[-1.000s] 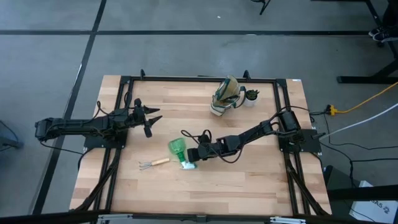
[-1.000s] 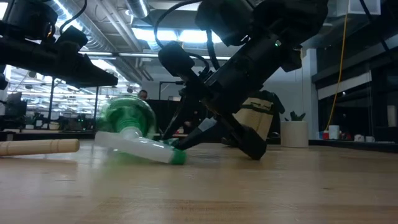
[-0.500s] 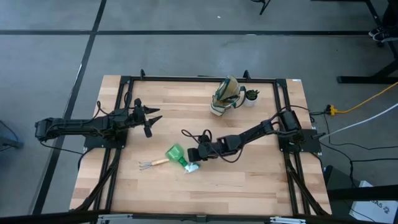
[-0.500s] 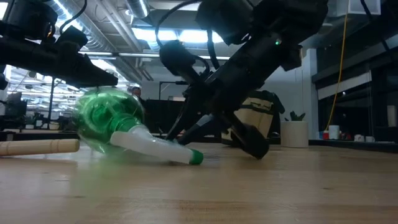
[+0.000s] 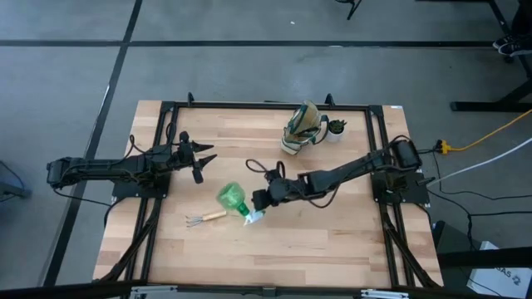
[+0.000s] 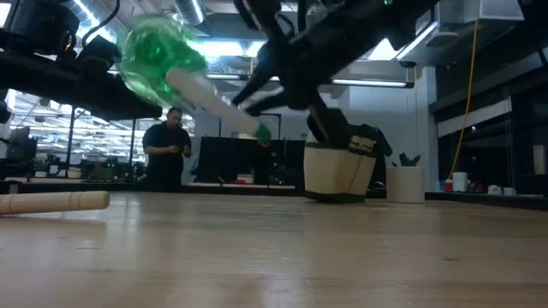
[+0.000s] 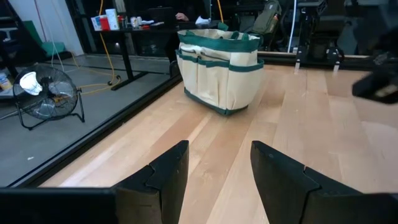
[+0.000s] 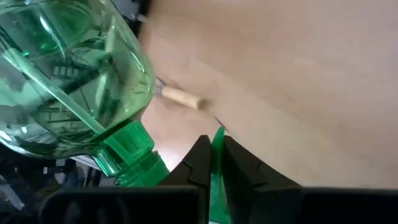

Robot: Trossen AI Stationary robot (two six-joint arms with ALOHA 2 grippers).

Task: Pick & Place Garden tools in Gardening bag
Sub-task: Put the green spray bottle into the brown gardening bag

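Note:
My right gripper (image 5: 261, 203) is shut on the green-and-white sprayer (image 5: 234, 199), which is in the air above the table's middle. In the low view the sprayer's green bottle (image 6: 161, 49) is high, and its white neck (image 6: 212, 94) slants down to my fingers. The wooden-handled rake (image 5: 205, 218) lies flat on the table below and to the left of it. The olive-and-beige bag (image 5: 301, 129) stands on its base at the far edge. My left gripper (image 5: 199, 158) is open and empty over the table's left half, facing the bag (image 7: 217, 68). My right gripper pinches a thin green piece (image 8: 216, 146) at the sprayer's head end between its two fingers. The fingers come slanting down from the table's right side. The sprayer is lifted clear of the table and tilted, with its bottle end (image 8: 68, 74) up and away from the fingers.
A small white pot with a green plant (image 5: 335, 129) stands right beside the bag. The rake's handle (image 6: 51, 202) lies at the left in the low view. A person (image 6: 174, 154) stands in the room beyond the table. Bare wood lies along the near edge.
My right gripper first closed on the sprayer, turning it. It then rose with it and drew a little toward the far edge. The sprayer now hangs clear of the table, bottle end raised. The rake has stayed where it was.

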